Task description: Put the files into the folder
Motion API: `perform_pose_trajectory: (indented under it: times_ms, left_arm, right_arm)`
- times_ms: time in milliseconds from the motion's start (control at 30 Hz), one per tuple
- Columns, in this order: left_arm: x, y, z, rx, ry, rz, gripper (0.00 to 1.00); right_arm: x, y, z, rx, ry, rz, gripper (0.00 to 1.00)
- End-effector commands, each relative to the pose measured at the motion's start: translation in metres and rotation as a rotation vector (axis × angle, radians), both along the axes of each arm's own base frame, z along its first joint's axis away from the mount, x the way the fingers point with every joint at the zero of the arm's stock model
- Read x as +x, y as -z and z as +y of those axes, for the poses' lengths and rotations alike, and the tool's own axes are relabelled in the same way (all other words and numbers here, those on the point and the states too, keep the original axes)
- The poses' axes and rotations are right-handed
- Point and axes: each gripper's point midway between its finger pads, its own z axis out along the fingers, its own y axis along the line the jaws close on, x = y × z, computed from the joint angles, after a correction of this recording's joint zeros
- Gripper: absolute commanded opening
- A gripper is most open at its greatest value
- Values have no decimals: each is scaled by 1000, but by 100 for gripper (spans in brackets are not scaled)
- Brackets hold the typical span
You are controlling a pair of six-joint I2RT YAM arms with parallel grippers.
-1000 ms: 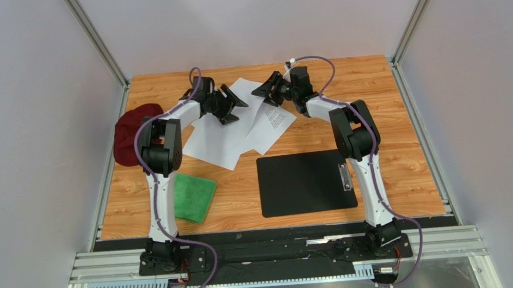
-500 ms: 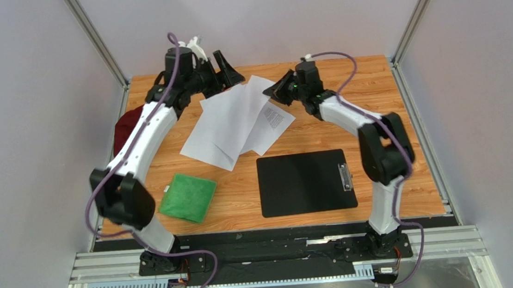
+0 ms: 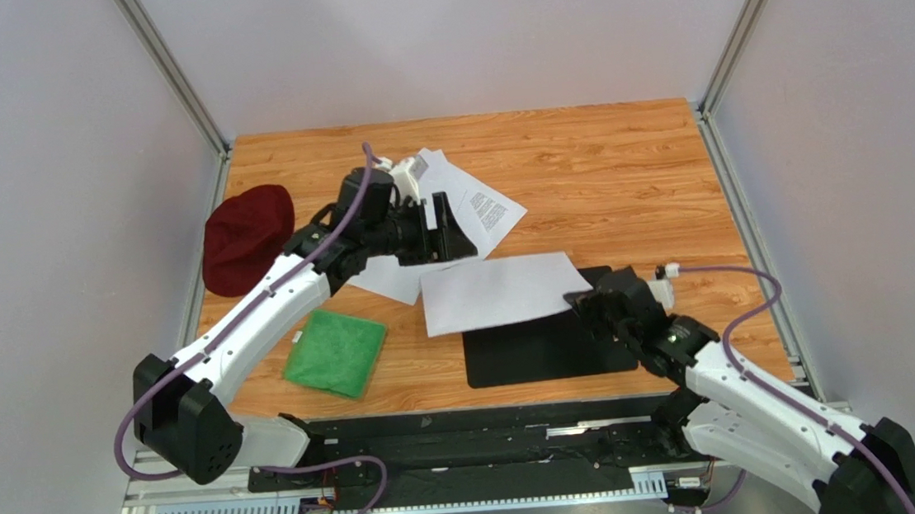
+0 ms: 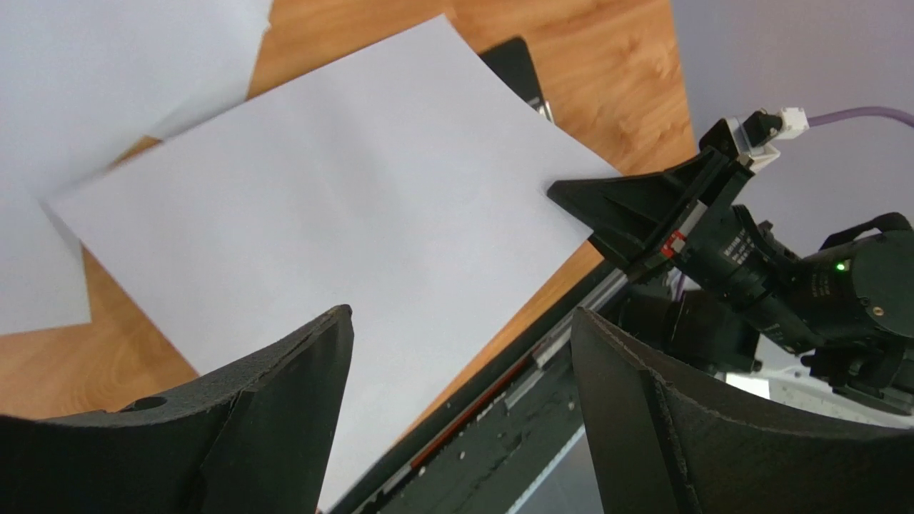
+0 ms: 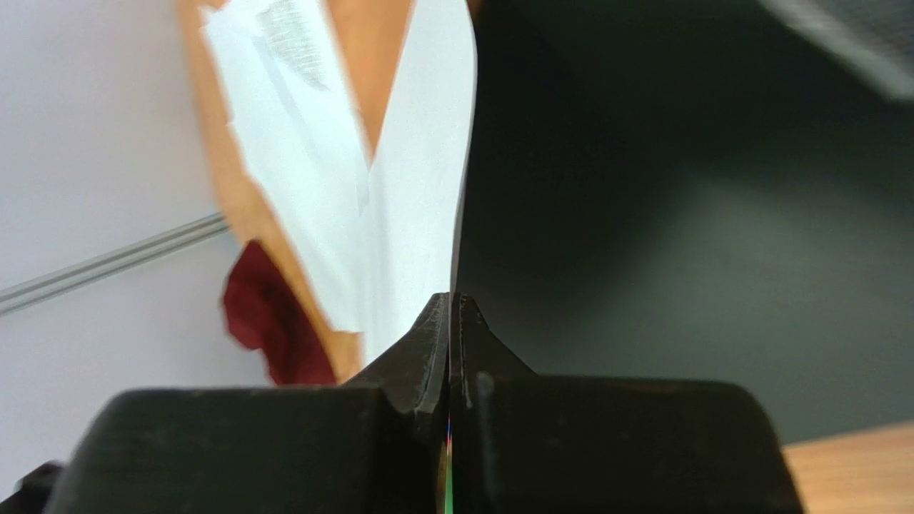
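One white sheet of the files [image 3: 497, 292] lies partly over the far edge of the black folder [image 3: 546, 351]. My right gripper [image 3: 581, 301] is shut on that sheet's right edge. In the right wrist view the right gripper [image 5: 451, 301] pinches the sheet [image 5: 421, 182] seen edge-on, with the folder [image 5: 687, 214] beside it. The other sheets [image 3: 479, 201] stay spread at the back. My left gripper [image 3: 445, 228] hovers open over them. In the left wrist view the left gripper [image 4: 461, 316] holds nothing, above the pulled sheet [image 4: 322, 214].
A dark red hat [image 3: 247, 236] lies at the table's left edge and a green cloth [image 3: 334, 352] sits near the front left. The folder's metal clip side faces right, under my right arm. Metal frame rails border the table.
My right gripper shut on a sheet and dragged it from the pile toward the front, onto the folder. My left arm swung from the far back up and forward over the remaining sheets.
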Motion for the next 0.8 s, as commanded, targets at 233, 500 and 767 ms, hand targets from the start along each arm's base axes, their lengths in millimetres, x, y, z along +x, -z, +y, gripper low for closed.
perform_pose_trajectory:
  times_ms: [233,500,767]
  left_arm:
    - [-28,56,-2,171,-51,71,83]
    - [-32,104,-7,237,-37,160,81]
    - [-35,125,13,361,-35,155,86]
  right_arm:
    - [-60,70,-54,-144,209,132,0]
    - [-69,72,-50,-192,216,154,7]
    - [-92,53,-21,-424,-232,157,85]
